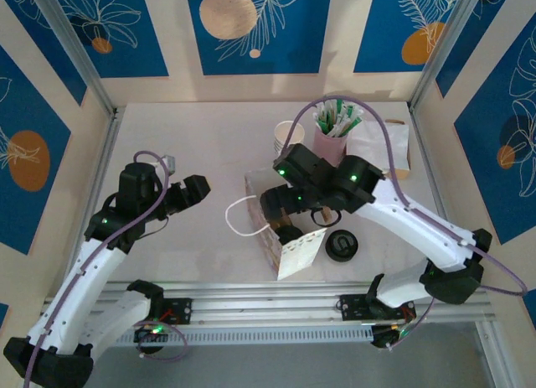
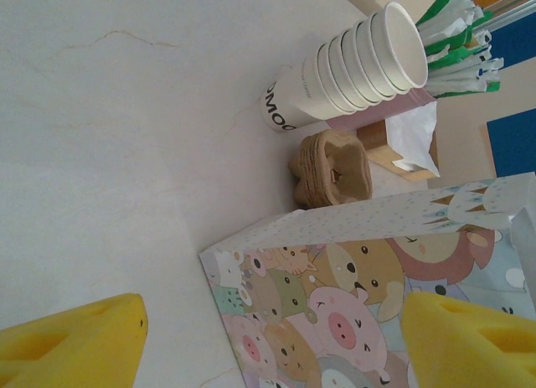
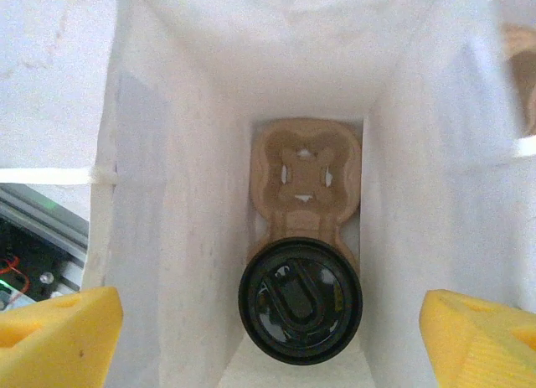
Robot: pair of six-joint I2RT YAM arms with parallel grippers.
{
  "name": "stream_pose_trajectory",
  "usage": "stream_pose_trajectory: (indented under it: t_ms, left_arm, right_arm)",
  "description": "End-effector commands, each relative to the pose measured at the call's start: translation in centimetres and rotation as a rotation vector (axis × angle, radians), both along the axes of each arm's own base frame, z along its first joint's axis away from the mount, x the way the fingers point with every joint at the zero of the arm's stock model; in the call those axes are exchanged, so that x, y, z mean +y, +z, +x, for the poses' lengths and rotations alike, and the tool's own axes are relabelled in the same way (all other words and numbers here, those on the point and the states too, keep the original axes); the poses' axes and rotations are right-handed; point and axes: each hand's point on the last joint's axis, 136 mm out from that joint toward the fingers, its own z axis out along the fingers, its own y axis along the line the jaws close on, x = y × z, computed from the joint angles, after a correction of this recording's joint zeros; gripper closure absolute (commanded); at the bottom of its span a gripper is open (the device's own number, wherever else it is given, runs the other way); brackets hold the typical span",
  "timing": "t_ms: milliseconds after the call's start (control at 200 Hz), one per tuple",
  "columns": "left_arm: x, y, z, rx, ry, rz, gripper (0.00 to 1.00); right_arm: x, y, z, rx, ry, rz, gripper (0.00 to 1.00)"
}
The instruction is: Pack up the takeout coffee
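The paper bag [image 1: 266, 237] printed with cartoon animals stands upright mid-table. Looking down into it in the right wrist view, a brown cup carrier [image 3: 306, 168] lies on the bottom, and a coffee cup with a black lid [image 3: 300, 301] sits in its near slot. My right gripper [image 1: 283, 219] hovers over the bag's mouth, open [image 3: 272, 338], its yellow fingertips [image 3: 59, 333] wide apart and holding nothing. My left gripper [image 1: 194, 191] waits to the left of the bag, also open [image 2: 272, 346] and empty, facing the bag's side [image 2: 360, 279].
A loose black lid [image 1: 341, 245] lies on the table right of the bag. Behind the bag are a stack of paper cups [image 2: 347, 69], spare carriers [image 2: 331, 172], a pink holder of packets [image 1: 335, 128] and napkins [image 1: 381, 141]. The bag's white handle [image 1: 239, 216] loops out leftward.
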Motion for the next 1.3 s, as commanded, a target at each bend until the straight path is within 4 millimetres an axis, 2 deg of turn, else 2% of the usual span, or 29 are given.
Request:
stream_pose_trajectory:
  t_ms: [0,140,230,320,415,505,615,710,865,1005,1141,1296]
  left_arm:
    - [0.4,-0.7,-0.1,0.013,0.009,0.021,0.21]
    - [0.5,-0.7,-0.1,0.012,0.014,0.026,0.21]
    - [0.6,-0.6,-0.1,0.011,0.017,0.033,0.21]
    - [0.7,-0.7,-0.2,0.012,0.016,0.042,0.21]
    - [1.1,-0.8,-0.6,0.02,0.024,0.06,0.21]
    - [1.7,-0.8,-0.9,0.019,0.04,0.085,0.21]
    - [2.3,-0.8,-1.3,0.02,0.058,0.111,0.2]
    - [2.9,-1.2,-1.6,0.028,0.075,0.134,0.2]
    - [3.3,-1.7,-1.6,0.045,0.089,0.156,0.21]
    - [3.5,-2.0,-1.2,0.05,0.102,0.171,0.21]
    - [3.3,-2.3,-0.6,0.05,0.104,0.177,0.22]
    - [3.0,-2.6,0.2,0.049,0.099,0.178,0.24]
  right_arm:
    - [-0.9,3.9,0.3,-0.123,0.001,0.077,0.11]
    - [-1.6,8.4,1.0,-0.295,0.016,0.199,0.16]
    - [-3.0,11.1,1.7,-0.416,-0.011,0.256,0.19]
    - [-5.3,12.8,2.6,-0.5,-0.079,0.271,0.24]
    - [-7.9,13.3,3.9,-0.545,-0.172,0.26,0.29]
    - [-10.2,12.7,5.7,-0.552,-0.261,0.251,0.34]
    - [-12.0,11.4,8.2,-0.516,-0.319,0.271,0.37]
    - [-12.4,10.4,10.6,-0.479,-0.325,0.316,0.4]
    - [-12.6,8.5,15.0,-0.398,-0.318,0.356,0.55]
    - [-12.8,7.0,18.8,-0.36,-0.325,0.356,0.63]
    - [-12.9,5.6,22.3,-0.353,-0.317,0.307,0.66]
    - [-13.6,3.5,26.0,-0.348,-0.298,0.213,0.76]
